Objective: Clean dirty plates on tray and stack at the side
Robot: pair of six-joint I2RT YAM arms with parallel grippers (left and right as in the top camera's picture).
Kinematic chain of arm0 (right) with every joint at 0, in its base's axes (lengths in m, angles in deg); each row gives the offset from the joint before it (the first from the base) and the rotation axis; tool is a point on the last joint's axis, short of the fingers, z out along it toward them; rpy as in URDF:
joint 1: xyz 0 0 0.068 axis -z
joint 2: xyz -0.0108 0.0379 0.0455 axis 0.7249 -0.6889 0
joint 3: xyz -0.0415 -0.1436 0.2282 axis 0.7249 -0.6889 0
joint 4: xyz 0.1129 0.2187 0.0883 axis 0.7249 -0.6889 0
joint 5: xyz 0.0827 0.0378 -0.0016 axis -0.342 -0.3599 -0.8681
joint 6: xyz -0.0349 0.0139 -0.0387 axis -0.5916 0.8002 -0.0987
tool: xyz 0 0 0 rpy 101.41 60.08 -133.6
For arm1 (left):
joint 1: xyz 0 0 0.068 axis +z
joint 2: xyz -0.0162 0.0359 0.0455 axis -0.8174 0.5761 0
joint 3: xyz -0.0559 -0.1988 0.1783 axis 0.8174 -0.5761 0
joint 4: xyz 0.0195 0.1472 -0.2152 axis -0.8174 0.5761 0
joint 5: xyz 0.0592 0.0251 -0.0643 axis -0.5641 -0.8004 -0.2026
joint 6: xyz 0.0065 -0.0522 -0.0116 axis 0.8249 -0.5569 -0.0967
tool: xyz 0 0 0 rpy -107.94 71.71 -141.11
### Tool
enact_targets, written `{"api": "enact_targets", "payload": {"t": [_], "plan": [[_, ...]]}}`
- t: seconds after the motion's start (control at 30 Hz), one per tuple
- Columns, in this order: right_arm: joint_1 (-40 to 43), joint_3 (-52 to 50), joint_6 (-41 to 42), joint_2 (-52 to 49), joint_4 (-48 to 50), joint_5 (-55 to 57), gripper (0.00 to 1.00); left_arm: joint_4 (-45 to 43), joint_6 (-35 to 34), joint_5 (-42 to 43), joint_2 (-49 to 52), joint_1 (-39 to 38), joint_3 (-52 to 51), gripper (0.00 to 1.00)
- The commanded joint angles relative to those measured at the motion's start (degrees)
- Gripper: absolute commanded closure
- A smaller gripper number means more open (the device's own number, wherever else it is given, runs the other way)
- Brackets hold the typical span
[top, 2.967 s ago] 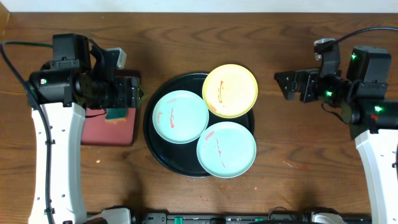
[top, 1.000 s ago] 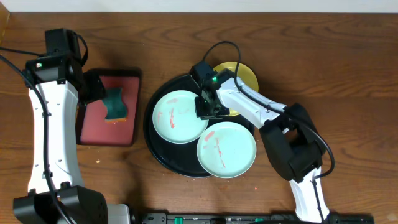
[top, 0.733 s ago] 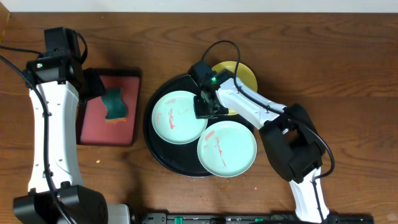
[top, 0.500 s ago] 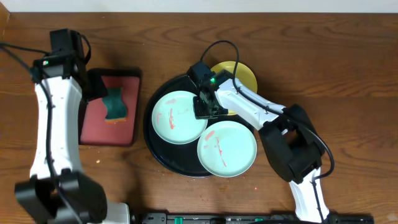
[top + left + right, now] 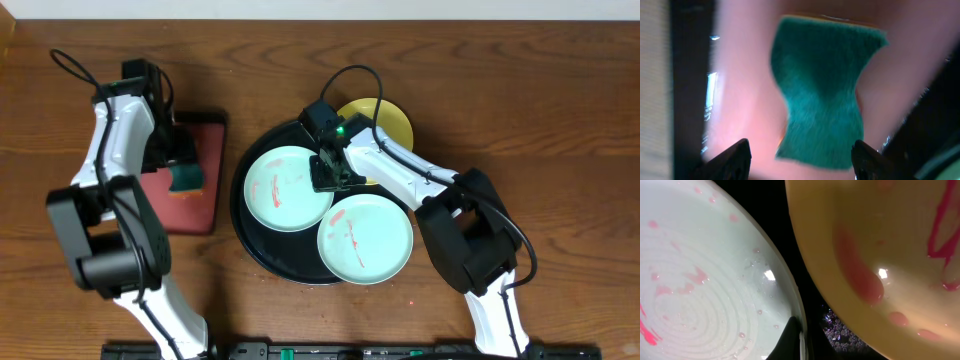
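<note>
Three plates lie on the round black tray (image 5: 243,215). My right gripper (image 5: 328,176) is shut on the right rim of the left pale plate (image 5: 285,190). In the right wrist view one dark fingertip (image 5: 793,339) lies on that pale plate's (image 5: 700,295) rim, beside the yellow plate (image 5: 880,255). The yellow plate (image 5: 388,122) sits at the back, half under my right arm. A second pale plate (image 5: 365,240) lies at the front. All show reddish smears. My left gripper (image 5: 800,162) is open low over the pink tray, close to a green sponge (image 5: 822,95).
The pink rectangular tray (image 5: 195,205) with a dark rim lies left of the black tray and holds the sponge (image 5: 186,179). Bare wooden table (image 5: 540,150) lies to the right of the black tray and along the back.
My left arm has swung in over the pink tray and come down towards the sponge. My right gripper has shut on the left pale plate's rim.
</note>
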Motion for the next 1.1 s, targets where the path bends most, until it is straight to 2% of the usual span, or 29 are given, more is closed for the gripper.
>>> {"api": "enact_targets", "payload": {"t": [0.0,0.2,0.4,0.47,0.53,0.6,0.77,1.07], "plan": [[-1.25,-0.44,-1.42,-1.57,0.26,1.11,0.98,-1.14,-0.7,3.52,3.61,0.2,-0.83,0.36],[-1.25,-0.44,-1.44,-1.57,0.24,1.29,0.98,-4.87,-0.46,4.57,7.56,0.2,-0.83,0.4],[-1.27,-0.44,-1.44,-1.57,0.42,1.51,0.96,-7.78,-0.02,4.55,8.31,0.2,-0.83,0.55],[-1.27,-0.44,-1.44,-1.57,0.39,1.51,0.96,-8.2,-0.02,4.52,8.31,0.2,-0.83,0.64],[-1.25,-0.44,-1.44,-1.57,0.39,1.55,0.96,-8.31,-0.04,4.52,8.31,0.2,-0.83,0.81],[-1.25,-0.44,-1.44,-1.57,0.39,1.77,0.96,-8.28,-0.07,4.52,8.31,0.2,-0.83,0.92],[-1.36,-0.44,-1.44,-1.57,0.17,2.36,0.97,-6.88,-0.07,4.52,8.22,0.2,-0.17,0.92],[-1.31,-0.44,-1.42,-1.57,0.0,2.32,0.99,3.1,-0.07,5.27,3.58,0.17,6.51,0.93]]}}
